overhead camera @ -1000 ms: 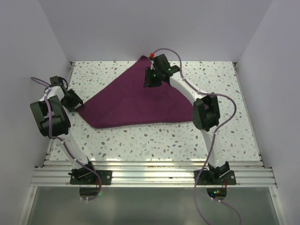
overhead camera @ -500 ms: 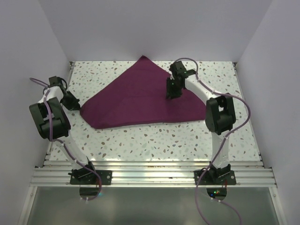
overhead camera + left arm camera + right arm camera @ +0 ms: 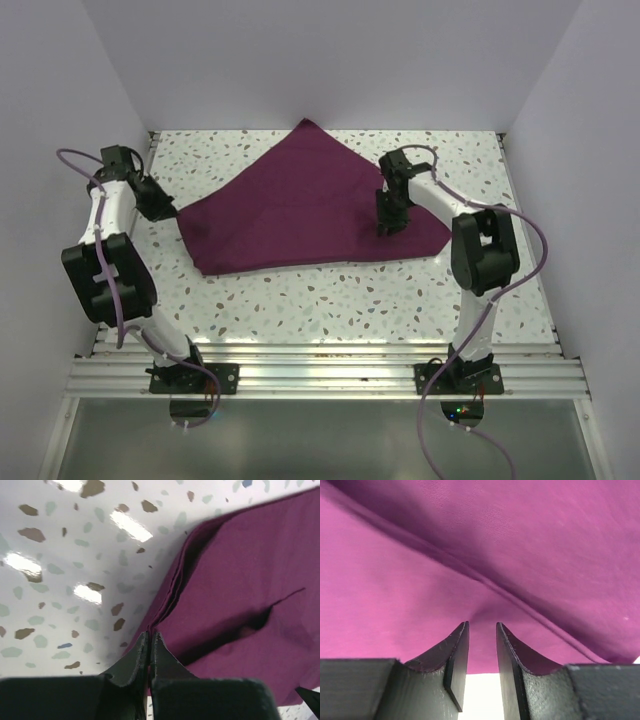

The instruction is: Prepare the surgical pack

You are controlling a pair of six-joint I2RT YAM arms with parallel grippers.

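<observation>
The surgical pack shows only as a dark purple cloth [image 3: 300, 200], folded into a flat triangle on the speckled table; no tray or instruments are in sight. My left gripper [image 3: 160, 205] is at the cloth's left corner. In the left wrist view the left gripper [image 3: 150, 635] is shut, with the layered edge of the cloth [image 3: 240, 570] pinched between its tips. My right gripper [image 3: 388, 225] points down onto the cloth's right part. In the right wrist view the right gripper [image 3: 482, 625] is open by a narrow gap, its tips over the cloth [image 3: 470, 540] just short of a long fold.
The speckled table [image 3: 350, 300] is boxed in by pale walls at the left, back and right. A ribbed aluminium rail [image 3: 320, 375] with both arm bases runs along the near edge. The cloth's far corner lies close to the back wall.
The left gripper has shut on the cloth's left corner and drawn it slightly away from me. The right arm has swung from the cloth's far corner to its right part, jaws narrowing.
</observation>
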